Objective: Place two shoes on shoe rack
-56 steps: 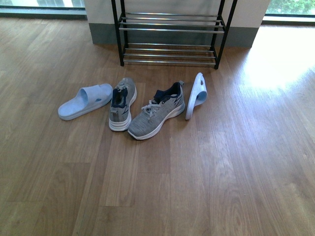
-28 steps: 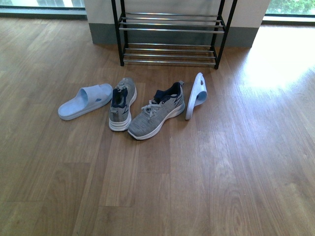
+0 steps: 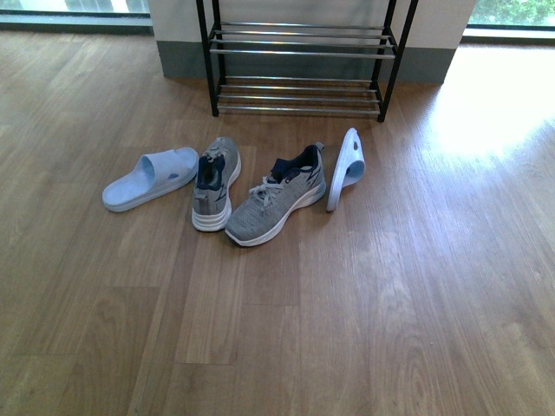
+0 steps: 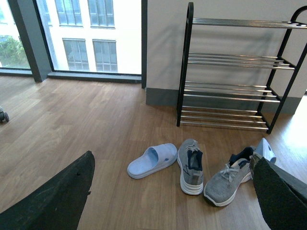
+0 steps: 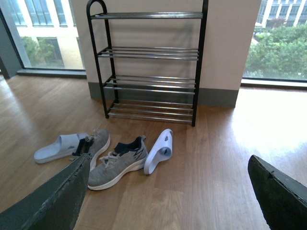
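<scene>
Grey sneaker [image 3: 277, 198]: light, soft knit, likely firmest at heel collar; grasp there; left gripper [image 4: 172, 160], right gripper [image 5: 169, 160] spread wide, empty.

Grey knit sneakers [image 3: 276, 195] with smooth white soles, matt pale-blue rubber slides [image 3: 149, 178], glossy chrome-barred rack [image 3: 299, 54], satin wood floor [image 3: 416, 303]

Left gripper [image 4: 172, 158]: only its two fingers [image 4: 62, 196] show. They are matte black, broad wedges narrowing toward blunt tips. One has a slightly ragged inner edge, with a few pale specks just behind the tip.

Right gripper [image 5: 169, 157]: fingers [image 5: 53, 201] have the same wedge form. One reads dark charcoal with a grey-green sheen along its inner face. The other is nearer black, with a thin paler line along its inner edge.
</scene>
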`<action>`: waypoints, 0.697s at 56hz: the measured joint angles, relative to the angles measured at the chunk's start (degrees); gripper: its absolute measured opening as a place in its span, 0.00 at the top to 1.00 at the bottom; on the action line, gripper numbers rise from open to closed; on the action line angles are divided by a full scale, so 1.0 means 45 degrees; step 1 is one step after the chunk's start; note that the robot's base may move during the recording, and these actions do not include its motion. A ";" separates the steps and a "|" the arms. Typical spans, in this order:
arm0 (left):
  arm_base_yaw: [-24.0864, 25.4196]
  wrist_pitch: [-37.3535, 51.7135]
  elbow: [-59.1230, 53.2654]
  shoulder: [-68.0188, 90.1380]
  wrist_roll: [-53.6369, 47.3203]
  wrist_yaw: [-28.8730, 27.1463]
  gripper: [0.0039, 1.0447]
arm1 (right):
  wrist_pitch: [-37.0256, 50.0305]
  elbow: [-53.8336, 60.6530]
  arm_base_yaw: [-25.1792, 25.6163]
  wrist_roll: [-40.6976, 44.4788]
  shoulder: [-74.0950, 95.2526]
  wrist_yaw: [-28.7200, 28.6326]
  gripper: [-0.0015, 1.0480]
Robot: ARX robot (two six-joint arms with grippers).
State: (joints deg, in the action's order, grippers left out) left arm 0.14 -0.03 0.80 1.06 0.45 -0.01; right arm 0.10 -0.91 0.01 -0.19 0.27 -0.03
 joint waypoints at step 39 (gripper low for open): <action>0.0000 0.0000 0.0000 0.0000 -0.0005 0.0000 0.09 | -0.0005 0.0000 0.0000 0.0000 0.0000 0.0000 0.09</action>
State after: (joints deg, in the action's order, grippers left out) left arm 0.14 -0.03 0.80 1.06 0.43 -0.01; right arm 0.08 -0.91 0.01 -0.19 0.27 -0.03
